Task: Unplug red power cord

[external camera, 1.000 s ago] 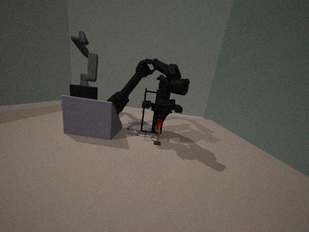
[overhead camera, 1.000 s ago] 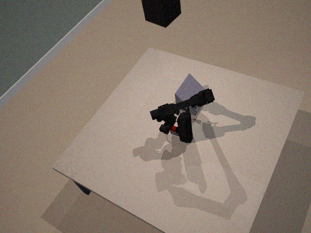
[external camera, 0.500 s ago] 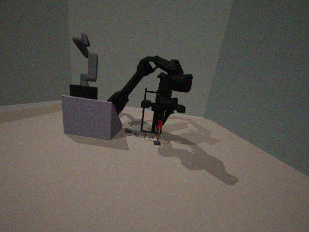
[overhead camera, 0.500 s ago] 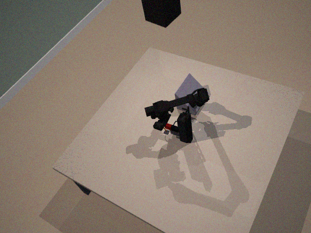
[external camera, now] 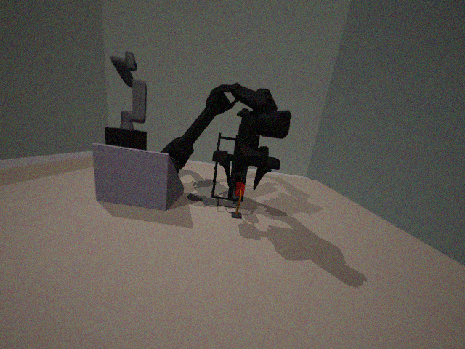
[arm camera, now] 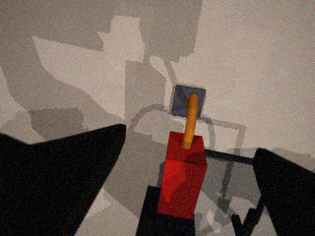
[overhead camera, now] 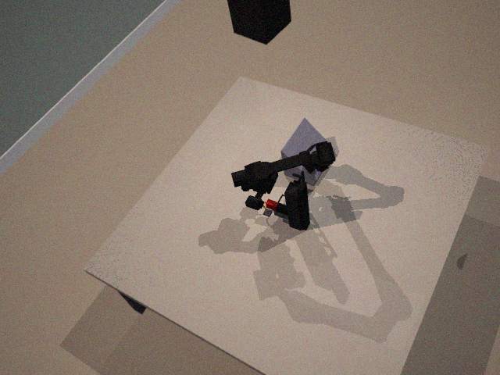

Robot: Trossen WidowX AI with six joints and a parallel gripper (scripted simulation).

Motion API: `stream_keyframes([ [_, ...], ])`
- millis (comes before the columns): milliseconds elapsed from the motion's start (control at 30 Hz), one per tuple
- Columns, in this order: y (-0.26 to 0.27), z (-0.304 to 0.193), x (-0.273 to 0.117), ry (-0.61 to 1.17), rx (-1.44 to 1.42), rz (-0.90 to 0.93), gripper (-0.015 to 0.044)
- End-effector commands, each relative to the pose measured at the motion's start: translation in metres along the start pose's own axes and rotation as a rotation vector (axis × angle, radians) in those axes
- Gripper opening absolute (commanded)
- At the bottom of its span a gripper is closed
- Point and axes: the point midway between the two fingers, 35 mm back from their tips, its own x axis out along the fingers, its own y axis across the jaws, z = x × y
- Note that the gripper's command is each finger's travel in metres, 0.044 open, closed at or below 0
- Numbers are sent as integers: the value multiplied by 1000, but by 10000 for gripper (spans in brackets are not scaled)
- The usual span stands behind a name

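Observation:
My gripper (external camera: 243,188) (arm camera: 188,143) is open, its black fingertips wide apart. The red plug (overhead camera: 271,204) (external camera: 240,187) (arm camera: 182,184) lies between them, with a gap on each side in the wrist view. An orange cord (external camera: 238,203) (arm camera: 190,123) runs from the plug's end to a small grey block (overhead camera: 267,212) (external camera: 236,215) (arm camera: 179,106). The tall black body beside the plug, seemingly the power strip (overhead camera: 298,208), stands upright. A black part lies at the plug's other end. Whether the plug's prongs are in a socket is hidden.
A thin black wire frame (external camera: 215,171) rises beside the gripper. A lavender wedge block (overhead camera: 301,139) (external camera: 131,176) stands near the arm. A black box (overhead camera: 260,19) is beyond the table (overhead camera: 194,169). A grey jointed shape (external camera: 139,101) stands in the background.

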Motion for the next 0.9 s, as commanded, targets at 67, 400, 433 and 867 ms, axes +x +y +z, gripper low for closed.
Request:
stream_keyframes([
  [67, 0, 44, -11, -9, 0, 3, 440],
  [400, -1, 54, -12, -9, 0, 3, 440],
  [433, -1, 54, -12, -9, 0, 3, 440],
  [867, -1, 54, -12, -9, 0, 3, 440],
])
